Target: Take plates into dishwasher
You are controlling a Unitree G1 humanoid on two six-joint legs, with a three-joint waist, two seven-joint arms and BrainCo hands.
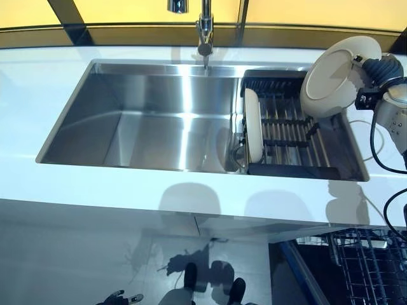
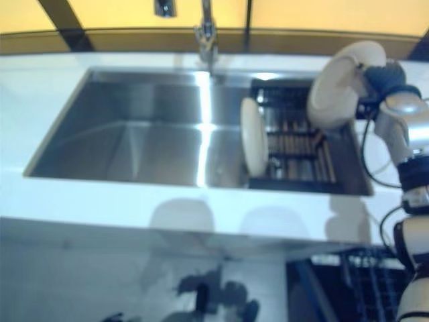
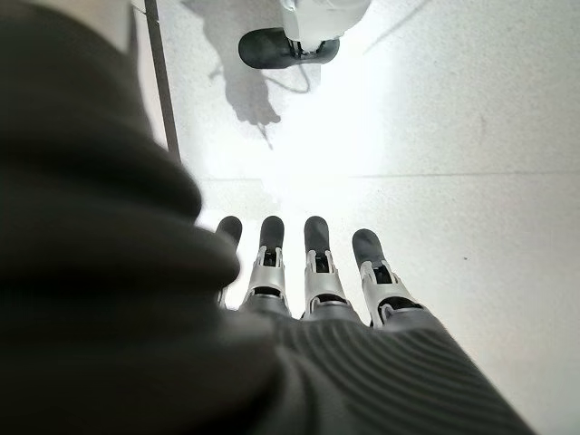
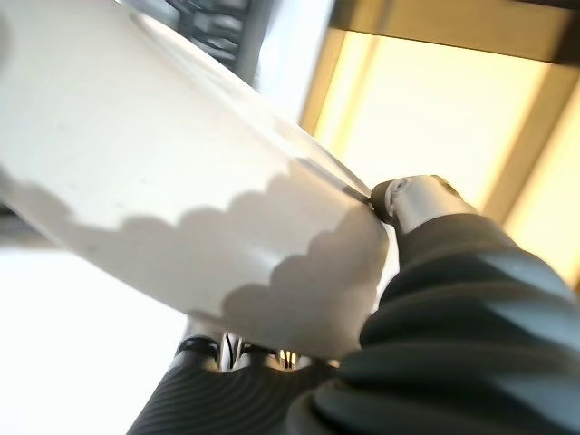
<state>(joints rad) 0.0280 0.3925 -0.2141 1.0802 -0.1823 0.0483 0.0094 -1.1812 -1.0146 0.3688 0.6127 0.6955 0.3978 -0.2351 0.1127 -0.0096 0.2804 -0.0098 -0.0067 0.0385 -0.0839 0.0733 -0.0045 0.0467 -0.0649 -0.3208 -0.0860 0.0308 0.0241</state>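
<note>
My right hand [image 1: 379,68] is shut on a cream plate [image 1: 334,75], held tilted in the air above the far right end of the dish rack [image 1: 292,136]. In the right wrist view the plate [image 4: 172,181] fills the frame, with my thumb [image 4: 408,195] pinching its rim. A second cream plate [image 1: 254,125] stands on edge at the rack's left end inside the steel sink [image 1: 152,121]. My left hand [image 3: 308,272] hangs low by the floor with straight fingers and holds nothing.
A tap [image 1: 205,32] rises behind the sink. White counter [image 1: 191,190] runs along the front. The open dishwasher's wire basket [image 1: 369,260] shows at the lower right, below the counter edge.
</note>
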